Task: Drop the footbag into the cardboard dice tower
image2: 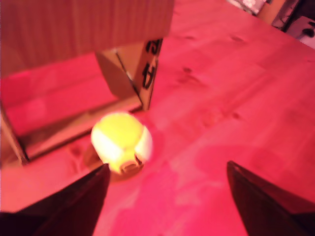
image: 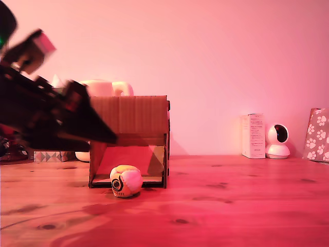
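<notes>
Footbag [image: 126, 180], a small soft ball of cream, yellow and orange stitched panels with a dark ring logo facing the exterior camera, lay on the wooden table [image: 236, 206] just in front of the cardboard dice tower's [image: 134, 116] front opening, about midway between the posts in the exterior view. It rested on the bare wood, touching or nearly touching the tower's base lip; which of the two could not be told. The tower was a brown corrugated cardboard box, much larger than the ball, open at the front with a sloped inner ramp visible.

The gripper [image2: 165, 184] hung above and nearer than the ball, its two dark fingers apart with nothing between them; the wrist view showed the ball beyond the fingertips, not yet between them. In the exterior view the arm [image: 46, 110] appeared blurred at the left, raised above the table.

Handling, judged: the ball looked light, stuffed and yielding, so it should deform under the pads rather than slip; the stitched fabric probably gives good friction. It may roll if nudged on one side. A grasp across its widest middle, fingers straddling it from above, seemed soundest. The tower's post stood close by, so the finger on that side had little room.

Background at far right: a white carton [image: 253, 136], a round white camera [image: 278, 141], a paw-print box [image: 317, 135].
</notes>
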`<act>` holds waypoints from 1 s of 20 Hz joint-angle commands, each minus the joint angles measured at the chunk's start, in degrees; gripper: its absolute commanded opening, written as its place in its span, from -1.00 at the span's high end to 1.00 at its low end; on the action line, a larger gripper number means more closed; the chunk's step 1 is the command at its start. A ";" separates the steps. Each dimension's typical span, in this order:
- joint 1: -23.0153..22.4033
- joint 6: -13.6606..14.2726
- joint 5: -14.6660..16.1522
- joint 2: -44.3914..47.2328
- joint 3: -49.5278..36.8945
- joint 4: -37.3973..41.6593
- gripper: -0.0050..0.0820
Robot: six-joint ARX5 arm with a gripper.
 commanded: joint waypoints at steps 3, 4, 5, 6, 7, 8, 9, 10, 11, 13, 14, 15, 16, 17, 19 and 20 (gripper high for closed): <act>-2.10 -0.48 -8.70 6.60 -0.11 10.01 -0.82; -2.47 -0.55 -9.92 8.46 -0.09 12.50 -0.82; -2.64 -0.81 -10.58 10.38 -0.09 14.80 -0.82; -2.69 -1.62 -11.67 12.22 -0.02 16.79 -0.82; -2.69 -1.86 -12.17 13.97 0.07 18.75 -0.82; -2.71 -1.86 -12.48 15.63 0.31 20.15 -0.82; -2.69 -1.84 -12.50 17.22 0.76 21.07 -0.82; -2.69 -1.81 -12.50 18.64 1.36 21.57 -0.82; -2.69 -1.81 -12.48 19.91 2.16 21.51 -0.82; -2.71 -1.84 -12.44 22.40 4.13 21.18 -0.82; -2.71 -1.84 -12.46 23.37 4.85 21.18 -0.82; -2.71 -1.84 -12.44 24.41 5.60 21.11 -0.82; -2.71 -1.86 -12.44 25.29 6.25 21.09 -0.82; -2.71 -1.86 -12.28 26.18 6.91 20.72 -0.81; -2.71 -1.84 -11.74 28.09 8.31 19.52 -0.63; -2.71 -1.81 -10.80 28.85 8.90 19.02 -0.45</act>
